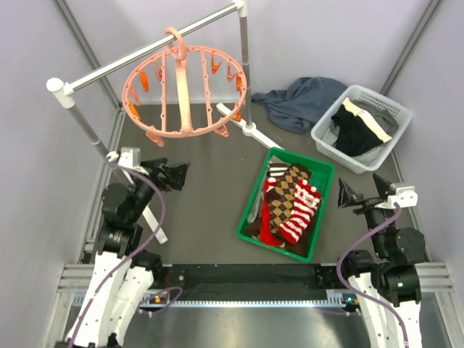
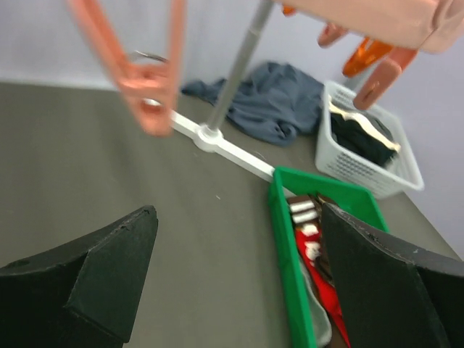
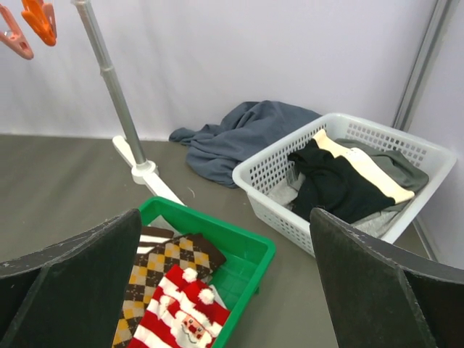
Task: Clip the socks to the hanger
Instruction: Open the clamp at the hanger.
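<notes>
The socks (image 1: pixel 288 203) lie piled in a green bin (image 1: pixel 250 210) at mid-table: a red-and-white striped one (image 3: pixel 177 319) on top, a brown argyle one (image 3: pixel 156 272) beside it, red ones beneath. The salmon-pink round hanger (image 1: pixel 185 90) hangs by its hook from the rail at the back left, its orange clips (image 3: pixel 32 22) dangling empty. My left gripper (image 1: pixel 177 174) hovers open below the hanger, left of the bin (image 2: pixel 286 261), with nothing between its fingers. To the right of the bin, my right gripper (image 1: pixel 346 196) is open and empty too.
A white basket (image 1: pixel 322 138) holding black and cream garments stands at the back right. A dark blue-grey cloth (image 1: pixel 304 101) lies crumpled beside it. The grey rail (image 1: pixel 145 51) rests on two posts; one white foot (image 1: pixel 250 130) stands just behind the bin.
</notes>
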Motion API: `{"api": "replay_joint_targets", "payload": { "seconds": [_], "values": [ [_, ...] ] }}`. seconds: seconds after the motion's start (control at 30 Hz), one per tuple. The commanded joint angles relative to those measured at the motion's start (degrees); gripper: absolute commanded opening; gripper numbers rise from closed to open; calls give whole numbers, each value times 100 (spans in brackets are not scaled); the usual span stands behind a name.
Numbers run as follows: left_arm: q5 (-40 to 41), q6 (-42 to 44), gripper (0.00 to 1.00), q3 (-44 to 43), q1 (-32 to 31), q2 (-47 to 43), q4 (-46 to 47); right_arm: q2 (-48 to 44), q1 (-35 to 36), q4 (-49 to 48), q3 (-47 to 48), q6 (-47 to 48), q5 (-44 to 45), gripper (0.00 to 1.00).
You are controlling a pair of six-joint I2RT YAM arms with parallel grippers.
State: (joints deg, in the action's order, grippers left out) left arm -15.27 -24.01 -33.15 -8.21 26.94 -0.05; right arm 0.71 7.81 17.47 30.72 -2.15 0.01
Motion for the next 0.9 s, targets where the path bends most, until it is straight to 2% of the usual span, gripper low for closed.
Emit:
{"api": "replay_joint_targets", "payload": {
  "seconds": [0.0,0.03,0.07,0.13,0.17,0.23,0.27,0.37,0.43,0.47,0.53,0.7,0.8,0.87],
  "values": [
    [-311,-97,98,-385,-610,653,401,-238,80,-376,-48,-66,-54,99],
    [264,9,98,-560,-882,985,314,-247,89,-385,-49,-66,-54,99],
    [609,115,98,-657,-1589,1145,174,-247,106,-394,-66,-66,-45,99],
    [1304,353,99,-815,-2252,1496,216,-264,115,-403,-66,-66,-36,99],
    [2038,362,99,-816,-2743,1559,295,-290,124,-394,-66,-57,-28,99],
    [2562,248,99,-720,-3063,1613,690,-326,124,-376,-84,-57,-19,99],
    [3112,135,99,-702,-3255,1604,795,-361,167,-376,-75,-66,-19,99],
    [3843,-174,99,-719,-3704,1744,1139,-431,185,-385,-84,-66,-19,99],
    [4249,-87,98,-885,-4238,2007,1315,-475,203,-394,-101,-66,-27,99],
    [4791,-25,98,-956,-4451,2113,1359,-501,194,-403,-93,-66,-27,99],
    [5286,334,99,-1141,-5055,2412,1692,-537,212,-403,-110,-66,103,99],
    [7068,898,98,-1711,-5727,3227,2124,-607,220,-412,-119,-66,122,99],
    [7843,933,96,-2019,-5903,3667,2185,-625,221,-403,-101,-75,113,99],
    [8039,1055,93,-2047,-5912,3783,2551,-625,238,-394,-101,-75,113,99]
  ]
}}
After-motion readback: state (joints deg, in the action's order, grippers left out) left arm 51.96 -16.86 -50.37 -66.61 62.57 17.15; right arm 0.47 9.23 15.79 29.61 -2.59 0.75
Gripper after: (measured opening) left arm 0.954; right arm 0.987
